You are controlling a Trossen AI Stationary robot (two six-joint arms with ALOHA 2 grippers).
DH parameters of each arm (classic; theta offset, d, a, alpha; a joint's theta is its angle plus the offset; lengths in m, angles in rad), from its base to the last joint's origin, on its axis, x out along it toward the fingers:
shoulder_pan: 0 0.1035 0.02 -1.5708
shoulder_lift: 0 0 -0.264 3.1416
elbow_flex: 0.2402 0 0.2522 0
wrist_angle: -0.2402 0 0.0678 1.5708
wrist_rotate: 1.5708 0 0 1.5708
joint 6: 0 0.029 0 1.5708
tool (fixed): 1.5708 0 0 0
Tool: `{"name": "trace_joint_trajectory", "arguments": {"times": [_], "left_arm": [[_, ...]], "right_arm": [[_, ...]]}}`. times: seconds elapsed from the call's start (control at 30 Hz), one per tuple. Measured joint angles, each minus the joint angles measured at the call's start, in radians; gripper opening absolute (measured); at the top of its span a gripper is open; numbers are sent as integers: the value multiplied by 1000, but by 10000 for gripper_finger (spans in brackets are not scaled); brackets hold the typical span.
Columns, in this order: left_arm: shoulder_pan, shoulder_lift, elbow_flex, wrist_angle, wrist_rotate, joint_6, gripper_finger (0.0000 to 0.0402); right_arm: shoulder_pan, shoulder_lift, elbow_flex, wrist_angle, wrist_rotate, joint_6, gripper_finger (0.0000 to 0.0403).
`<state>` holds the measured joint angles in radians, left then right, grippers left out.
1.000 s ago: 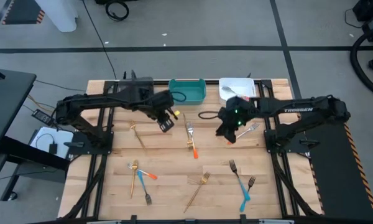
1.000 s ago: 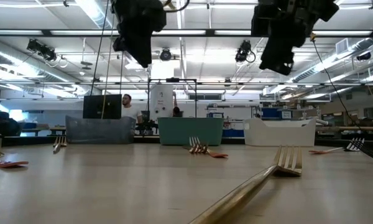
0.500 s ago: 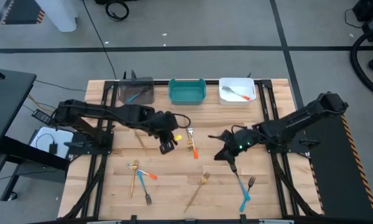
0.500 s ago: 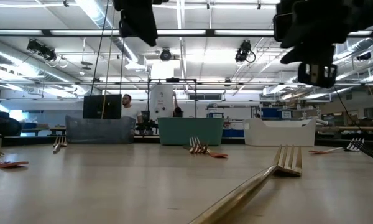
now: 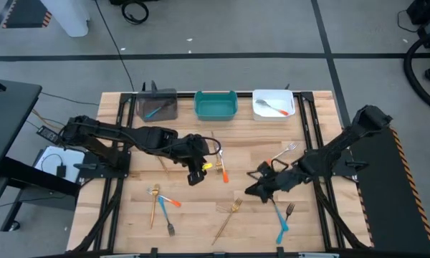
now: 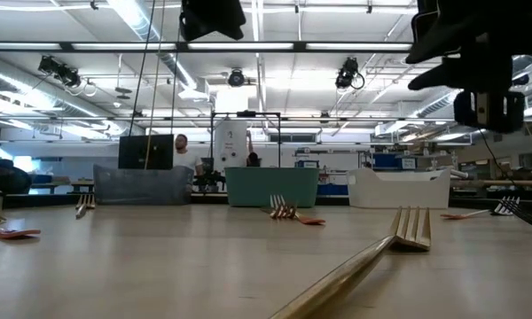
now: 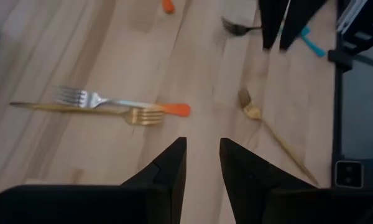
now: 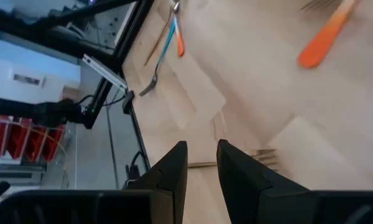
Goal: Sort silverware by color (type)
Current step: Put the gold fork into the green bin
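As the right gripper (image 5: 253,190) moves lower and the left gripper (image 5: 194,176) rises over the worktop, both keep fingers slightly apart, holding nothing, near the orange-handled fork (image 5: 221,168).

My dark left arm is covering part of the slim gold fork (image 5: 160,158) near the wooden table's middle, and my gold foreground fork (image 6: 355,266) is running off the low view's edge

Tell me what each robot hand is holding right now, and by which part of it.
Nothing is held. The left hand and the right hand both show a narrow empty gap between their fingers, each hanging over bare table.
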<state>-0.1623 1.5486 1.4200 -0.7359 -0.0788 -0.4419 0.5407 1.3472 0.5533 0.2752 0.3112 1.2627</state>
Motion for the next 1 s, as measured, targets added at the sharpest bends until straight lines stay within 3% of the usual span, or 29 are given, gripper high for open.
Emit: {"name": "trace_joint_trajectory", "arguments": {"times": [0.17,0.43,1.0], "left_arm": [[0,0,0,33,0,0,105],[0,0,0,33,0,-1,105],[1,0,0,34,0,6,105]], "right_arm": [[7,140,0,144,9,26,95],[7,284,0,173,8,108,95],[5,370,0,188,-19,178,95]]}}
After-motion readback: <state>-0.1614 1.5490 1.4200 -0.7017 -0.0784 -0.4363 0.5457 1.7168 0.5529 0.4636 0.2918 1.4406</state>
